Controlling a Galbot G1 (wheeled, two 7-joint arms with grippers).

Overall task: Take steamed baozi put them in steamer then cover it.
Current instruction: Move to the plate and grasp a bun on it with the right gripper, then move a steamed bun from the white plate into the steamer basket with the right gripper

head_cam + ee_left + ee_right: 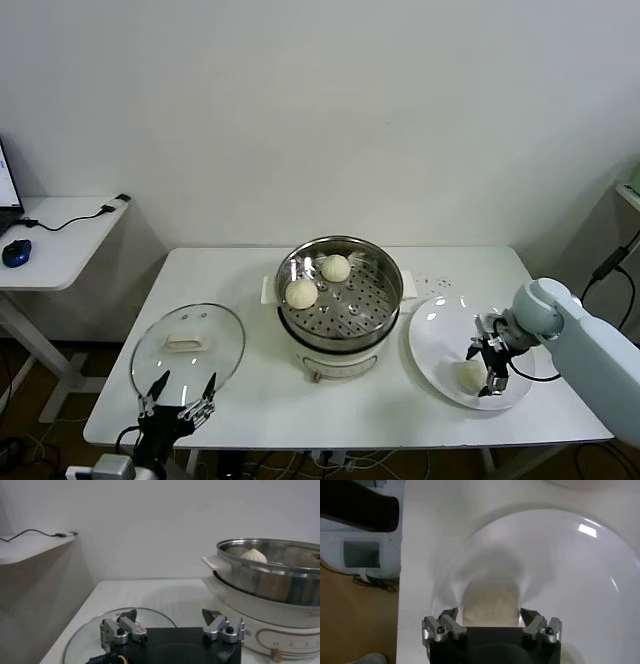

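1. Your right gripper (487, 375) is down over the white plate (435, 340) near the table's (400, 410) right edge. Its fingers (445, 626) stand spread on either side of one steamed baozi (471, 375); you cannot tell whether the pads are touching the dough.
2. That baozi (490, 606) lies on the plate (570, 570) toward the table's front edge, and you can see part of another bun there.
3. The steamer (340, 300) sits at the middle of the table, just beside the plate. Two baozi rest on its perforated floor: one (301, 293) toward the left edge, one (335, 267) toward the back edge.
4. The cover (188, 345) lies flat near the table's front-left corner, white handle up, apart from the steamer.
5. Your left gripper (180, 400) hangs at the front edge, just over the cover's near rim, fingers (122, 630) wide apart and holding nothing.
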